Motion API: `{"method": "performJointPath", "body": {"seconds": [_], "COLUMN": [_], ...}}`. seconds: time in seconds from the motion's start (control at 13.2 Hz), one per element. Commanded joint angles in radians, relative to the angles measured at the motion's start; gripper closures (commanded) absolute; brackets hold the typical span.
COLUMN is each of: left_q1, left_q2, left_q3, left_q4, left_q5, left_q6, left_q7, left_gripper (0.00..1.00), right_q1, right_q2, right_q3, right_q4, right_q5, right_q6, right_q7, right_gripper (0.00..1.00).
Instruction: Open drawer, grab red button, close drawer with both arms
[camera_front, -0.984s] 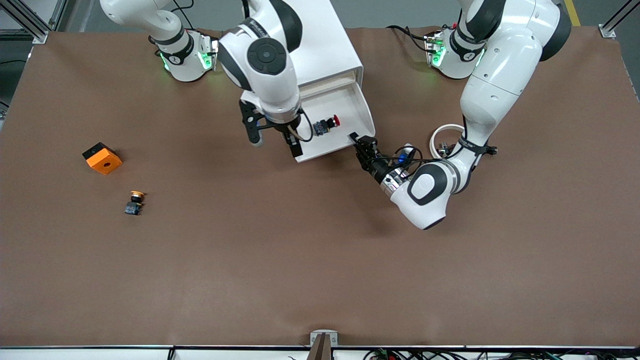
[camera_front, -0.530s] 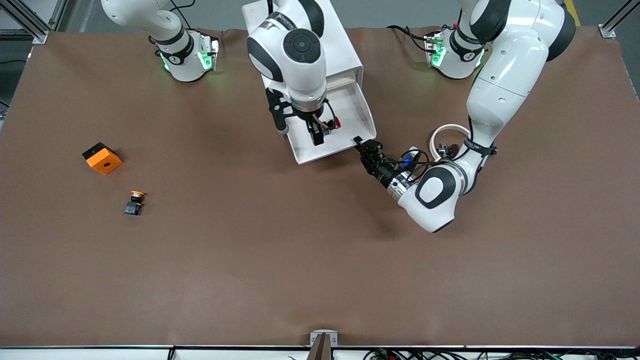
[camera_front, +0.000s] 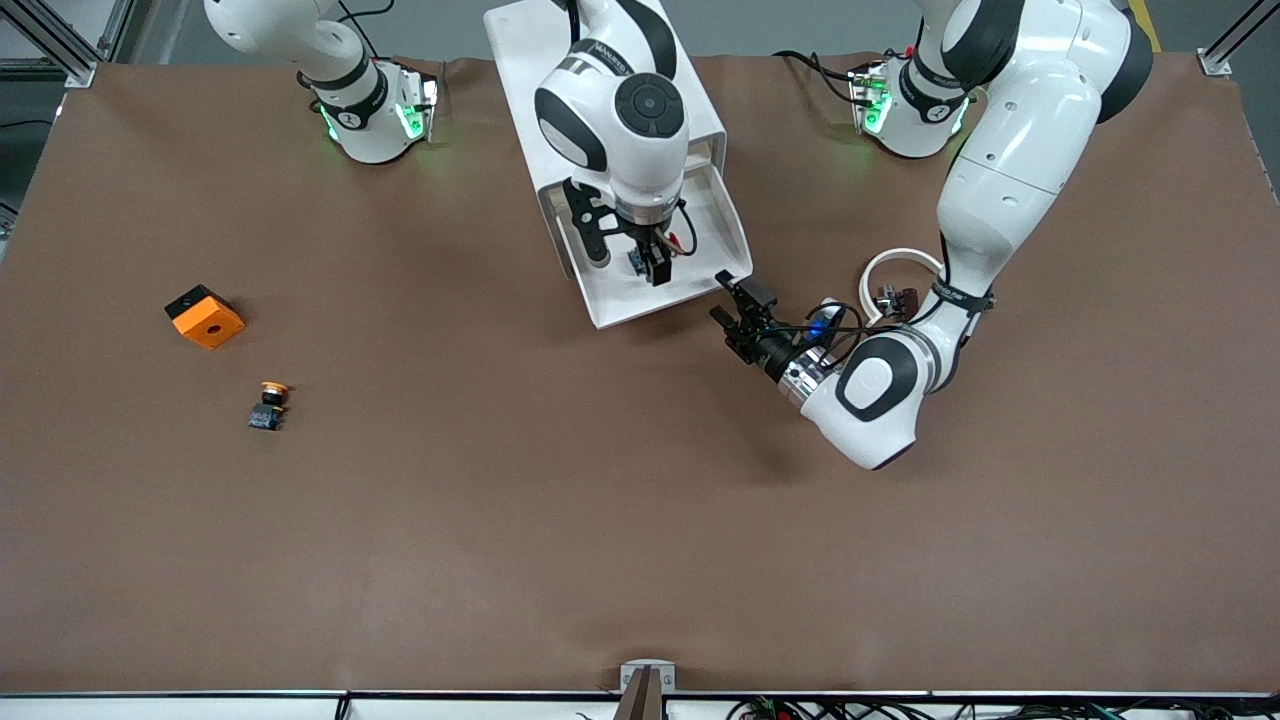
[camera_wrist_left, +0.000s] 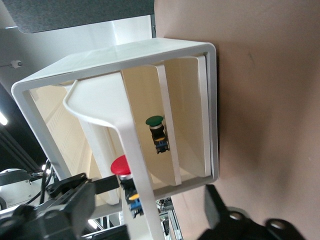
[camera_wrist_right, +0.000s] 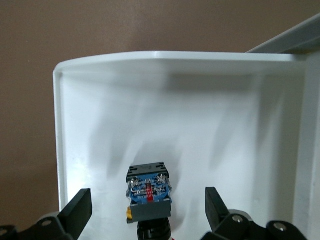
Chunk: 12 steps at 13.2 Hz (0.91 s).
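The white drawer (camera_front: 650, 303) stands pulled out of the white cabinet (camera_front: 700, 110). The red-capped button (camera_front: 684, 241) lies in it, mostly hidden under the right arm. In the right wrist view its blue base (camera_wrist_right: 149, 192) lies on the drawer floor (camera_wrist_right: 210, 125), between the fingers and apart from them. My right gripper (camera_front: 626, 255) (camera_wrist_right: 147, 207) is open, low in the drawer astride the button. My left gripper (camera_front: 722, 297) (camera_wrist_left: 145, 220) is open at the drawer's front corner. The left wrist view shows the red cap (camera_wrist_left: 120, 165) past the drawer front (camera_wrist_left: 132, 150).
An orange block (camera_front: 204, 316) and an orange-yellow-capped button (camera_front: 268, 405) lie toward the right arm's end. A white ring (camera_front: 893, 262) lies by the left arm. A green-capped button (camera_wrist_left: 155, 122) sits in the cabinet's other compartment.
My right arm has swung over the drawer toward the left arm's end, and its open gripper now straddles the button. My left gripper has eased slightly off the drawer's front corner.
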Motion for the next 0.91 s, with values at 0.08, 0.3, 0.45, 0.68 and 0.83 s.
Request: {"method": "performJointPath", "body": {"seconds": [0.08,0.3,0.45,0.68,0.83], "left_q1": [0.006,0.011,0.013,0.003,-0.009], "left_q2": [-0.021,-0.061,-0.073,-0.112,-0.136], "left_q3": [-0.008,0.000,0.002,0.005,0.005], "left_q4": [0.071,0.094,0.113,0.113,0.113], "left_q5": [-0.002,0.087,0.148,0.281,0.354], "left_q6": [-0.043,-0.086,-0.098,-0.095,-0.080], "left_q7": [0.103,0.283,0.440,0.732,0.889], "left_gripper": [0.00,0.00,0.00,0.00,0.00], "right_q1": [0.009,0.000,-0.002,0.003,0.006], "right_q2": [0.034,0.037,0.037,0.038,0.038], "right_q3": [-0.008,-0.008,-0.010,-0.008,-0.008], "right_q4": [0.032,0.032,0.032,0.029,0.026], "right_q5": [-0.007,-0.005,-0.002,0.001,0.001], "right_q6": [-0.004,-0.003,0.010,0.034,0.034], "right_q7": [0.010,0.001,-0.003,-0.002,-0.003], "right_gripper": [0.00,0.00,0.03,0.39,0.46]}}
